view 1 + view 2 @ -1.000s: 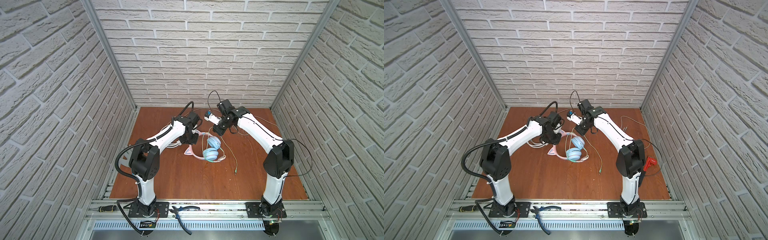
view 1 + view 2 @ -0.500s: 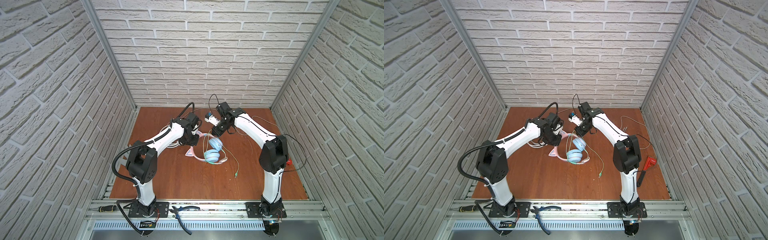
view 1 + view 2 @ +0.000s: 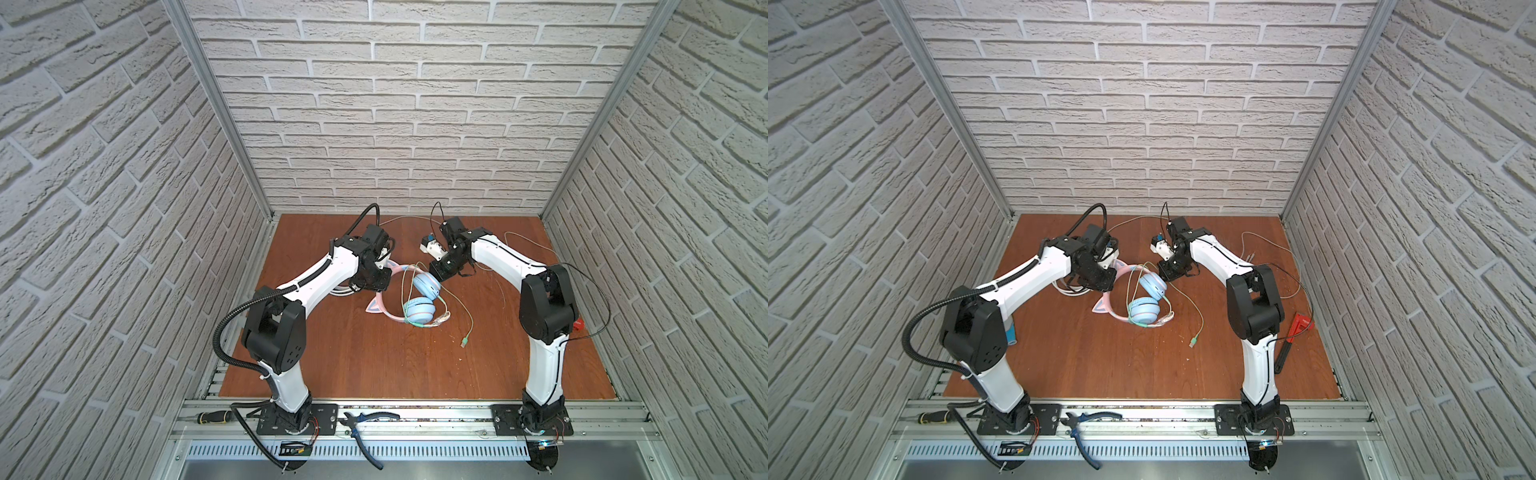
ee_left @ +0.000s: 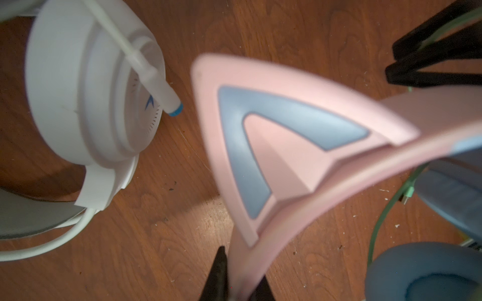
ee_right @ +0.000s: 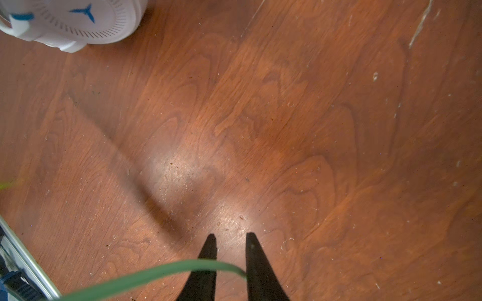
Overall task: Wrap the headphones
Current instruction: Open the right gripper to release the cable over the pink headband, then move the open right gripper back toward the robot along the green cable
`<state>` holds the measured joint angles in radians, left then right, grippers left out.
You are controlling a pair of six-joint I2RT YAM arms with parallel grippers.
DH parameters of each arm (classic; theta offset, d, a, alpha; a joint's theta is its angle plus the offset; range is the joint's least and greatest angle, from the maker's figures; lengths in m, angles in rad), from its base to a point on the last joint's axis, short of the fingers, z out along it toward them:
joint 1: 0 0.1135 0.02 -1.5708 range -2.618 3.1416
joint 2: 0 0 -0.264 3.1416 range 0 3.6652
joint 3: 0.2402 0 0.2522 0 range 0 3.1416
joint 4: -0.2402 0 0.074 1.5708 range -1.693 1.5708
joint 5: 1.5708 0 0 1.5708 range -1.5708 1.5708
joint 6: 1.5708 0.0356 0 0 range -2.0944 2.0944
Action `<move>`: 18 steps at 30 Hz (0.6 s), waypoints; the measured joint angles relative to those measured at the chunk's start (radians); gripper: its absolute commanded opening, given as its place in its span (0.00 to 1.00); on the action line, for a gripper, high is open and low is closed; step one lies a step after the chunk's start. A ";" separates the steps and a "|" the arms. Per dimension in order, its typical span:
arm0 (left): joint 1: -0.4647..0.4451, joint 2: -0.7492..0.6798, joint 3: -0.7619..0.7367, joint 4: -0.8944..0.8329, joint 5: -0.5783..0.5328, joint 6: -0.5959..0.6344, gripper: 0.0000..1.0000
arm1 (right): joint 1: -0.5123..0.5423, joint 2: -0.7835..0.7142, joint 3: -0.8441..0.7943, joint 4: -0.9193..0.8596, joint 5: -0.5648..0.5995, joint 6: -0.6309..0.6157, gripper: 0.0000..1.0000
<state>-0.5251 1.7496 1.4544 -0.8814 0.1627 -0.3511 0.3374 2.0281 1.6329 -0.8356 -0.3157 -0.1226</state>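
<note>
The right end effector now has its fingers parted, where a second ago they were together. The green cable lies across them. In both top views this end effector sits slightly lower in the frame than before.

The right arm's elbow block has swung toward the middle of the frame. This uncovers a red object at the right edge of the bench.

The left arm's elbow block has drifted a little toward the left of the frame. The left end effector and the pink headphones have shifted slightly the same way.
</note>
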 measured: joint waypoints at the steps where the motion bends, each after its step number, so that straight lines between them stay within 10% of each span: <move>1: 0.003 0.000 -0.002 0.001 0.003 0.000 0.00 | -0.001 0.000 -0.015 0.009 -0.001 0.008 0.24; 18: 0.073 -0.061 -0.061 0.044 0.028 -0.063 0.00 | -0.029 -0.008 -0.236 0.090 0.000 0.108 0.28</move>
<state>-0.4522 1.6882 1.3937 -0.8375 0.1905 -0.4141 0.3084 2.0201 1.3972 -0.7460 -0.3153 -0.0143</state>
